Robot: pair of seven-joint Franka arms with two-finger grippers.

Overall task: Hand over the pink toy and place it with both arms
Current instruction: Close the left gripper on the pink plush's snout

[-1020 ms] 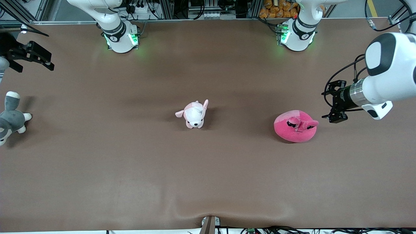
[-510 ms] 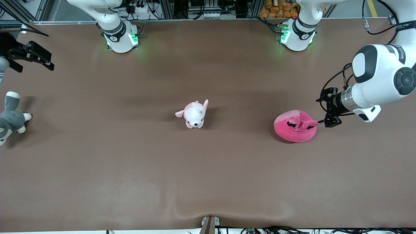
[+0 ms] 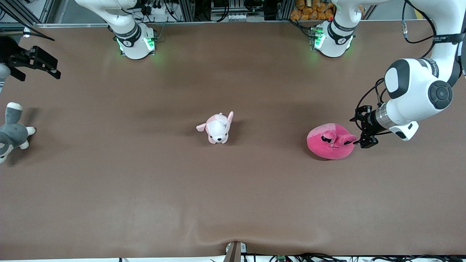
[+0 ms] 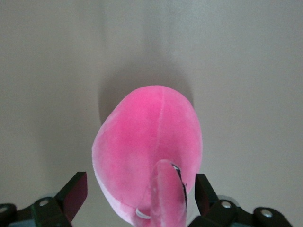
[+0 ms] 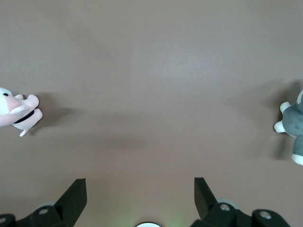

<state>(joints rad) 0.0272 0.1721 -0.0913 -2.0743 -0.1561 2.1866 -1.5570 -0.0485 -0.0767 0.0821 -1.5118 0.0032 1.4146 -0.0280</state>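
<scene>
Brown worktop (image 3: 145, 189) w/ three soft toys. Pink toy (image 3: 330, 141) sits toward left arm's end. Left hand (image 3: 358, 130) is right beside it, wide open, fingers (image 4: 71, 196) on each side of toy's ear, holding nothing. Right hand (image 3: 34, 65) waits up over worktop near grey dog (image 3: 11, 133), open & empty. Pale puppy (image 3: 217, 128) sits mid-worktop, well apart from pink toy.

A pale pink-and-white plush puppy (image 3: 217, 128) is seen near the middle of the brown table (image 3: 145, 189). A grey-and-white plush dog (image 3: 11, 133) (partly cut off) is found at the right arm's end.
</scene>
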